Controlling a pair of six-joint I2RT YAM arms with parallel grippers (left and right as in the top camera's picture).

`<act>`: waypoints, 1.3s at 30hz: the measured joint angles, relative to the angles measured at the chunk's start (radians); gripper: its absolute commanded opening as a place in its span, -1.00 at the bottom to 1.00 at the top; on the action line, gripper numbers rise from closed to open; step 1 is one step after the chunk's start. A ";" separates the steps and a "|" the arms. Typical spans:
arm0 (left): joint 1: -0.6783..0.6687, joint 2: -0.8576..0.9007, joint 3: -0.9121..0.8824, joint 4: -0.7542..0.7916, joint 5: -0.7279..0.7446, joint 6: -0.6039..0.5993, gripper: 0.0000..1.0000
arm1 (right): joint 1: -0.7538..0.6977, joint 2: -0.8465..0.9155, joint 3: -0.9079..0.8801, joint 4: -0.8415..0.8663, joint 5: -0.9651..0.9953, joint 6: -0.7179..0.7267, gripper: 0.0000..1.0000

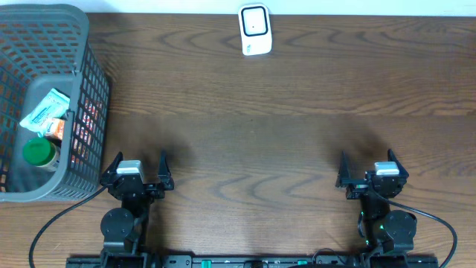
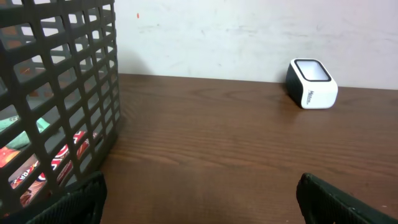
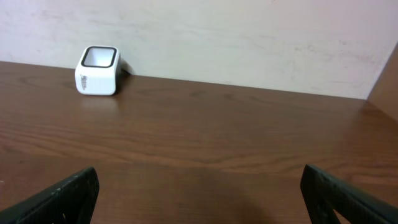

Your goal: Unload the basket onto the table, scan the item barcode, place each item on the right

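Near edge of table [image 1: 253, 141] | my left gripper [image 1: 140, 164] and right gripper [image 1: 367, 162] both spread wide, empty | packet [image 1: 46, 110] lies in basket [image 1: 93, 82], forward-left of left gripper, the nearer | scanner [image 1: 254, 30] far ahead.

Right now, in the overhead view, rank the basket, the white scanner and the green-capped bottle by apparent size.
1. Basket, by far the largest.
2. White scanner.
3. Green-capped bottle: seen cap-on inside the basket and close to the scanner in apparent size, so the order of these two is unsure.
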 measured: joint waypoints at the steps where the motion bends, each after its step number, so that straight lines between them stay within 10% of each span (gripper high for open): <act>1: 0.000 0.000 0.000 0.000 0.000 0.000 0.96 | 0.000 0.000 0.000 0.000 0.000 0.000 0.99; 39: 0.000 0.000 0.000 -0.002 0.071 -0.076 0.96 | 0.000 0.000 0.000 0.000 0.000 0.000 0.98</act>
